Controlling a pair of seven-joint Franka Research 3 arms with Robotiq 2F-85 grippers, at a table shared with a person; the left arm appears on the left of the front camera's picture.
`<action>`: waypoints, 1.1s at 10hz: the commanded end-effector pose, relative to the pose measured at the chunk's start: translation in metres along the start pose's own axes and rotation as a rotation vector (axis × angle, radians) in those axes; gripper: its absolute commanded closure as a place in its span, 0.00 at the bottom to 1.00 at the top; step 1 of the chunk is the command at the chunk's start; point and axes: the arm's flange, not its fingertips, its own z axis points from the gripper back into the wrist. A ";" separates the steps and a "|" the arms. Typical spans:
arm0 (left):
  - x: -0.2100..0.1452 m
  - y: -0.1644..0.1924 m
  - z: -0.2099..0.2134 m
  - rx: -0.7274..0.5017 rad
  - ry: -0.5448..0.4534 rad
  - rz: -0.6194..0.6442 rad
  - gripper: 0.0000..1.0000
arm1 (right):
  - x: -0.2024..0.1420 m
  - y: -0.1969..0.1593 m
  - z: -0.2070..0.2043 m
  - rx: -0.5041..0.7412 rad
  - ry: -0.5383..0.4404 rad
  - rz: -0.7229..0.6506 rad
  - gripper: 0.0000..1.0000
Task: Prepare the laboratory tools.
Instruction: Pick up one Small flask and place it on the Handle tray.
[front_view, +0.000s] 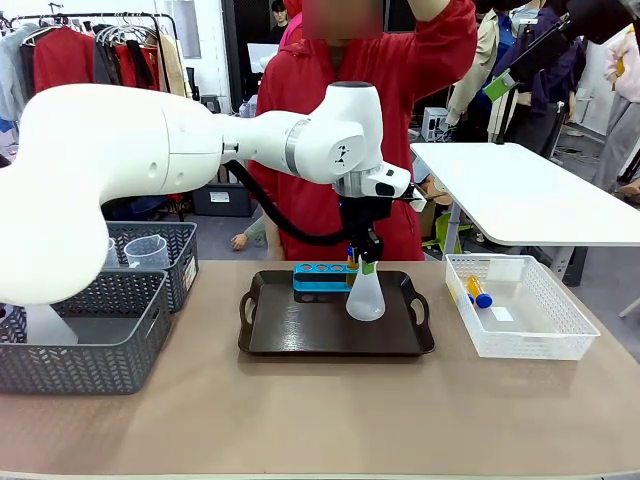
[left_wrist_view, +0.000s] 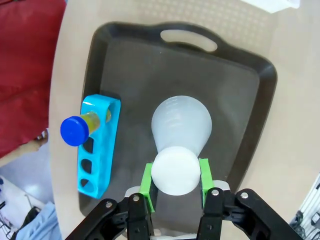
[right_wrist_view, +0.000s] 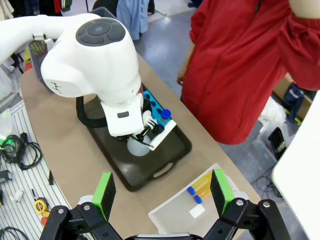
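My left gripper (front_view: 366, 268) (left_wrist_view: 175, 181) is shut on the neck of a translucent white conical flask (front_view: 365, 298) (left_wrist_view: 181, 124), held upright over the black tray (front_view: 290, 335) (left_wrist_view: 240, 85). Whether its base touches the tray I cannot tell. A blue tube rack (front_view: 320, 277) (left_wrist_view: 98, 150) stands at the tray's far side with one orange, blue-capped tube (front_view: 351, 258) (left_wrist_view: 76, 130) in it. More orange tubes (front_view: 479, 292) (right_wrist_view: 199, 189) lie in the white mesh basket (front_view: 530, 340) (right_wrist_view: 170, 212). A clear beaker (front_view: 147, 251) sits in the back grey basket. My right gripper (right_wrist_view: 162, 192) hangs open high above the table.
Two grey woven baskets (front_view: 90, 345) stand at the table's left; the front one holds a translucent white vessel (front_view: 45, 325). A person in a red jacket (front_view: 400, 70) (right_wrist_view: 240, 65) stands at the far side. A white side table (front_view: 530, 195) is at the back right.
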 end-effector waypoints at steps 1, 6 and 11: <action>0.010 0.008 -0.004 0.013 0.003 -0.016 1.00 | 0.000 0.001 0.001 0.001 -0.002 0.003 0.00; 0.005 0.010 -0.022 -0.012 0.024 -0.006 1.00 | 0.000 0.001 0.001 0.001 -0.002 0.003 0.00; 0.004 0.006 -0.014 -0.012 0.027 0.006 0.23 | 0.000 0.001 0.001 0.001 -0.002 0.003 0.00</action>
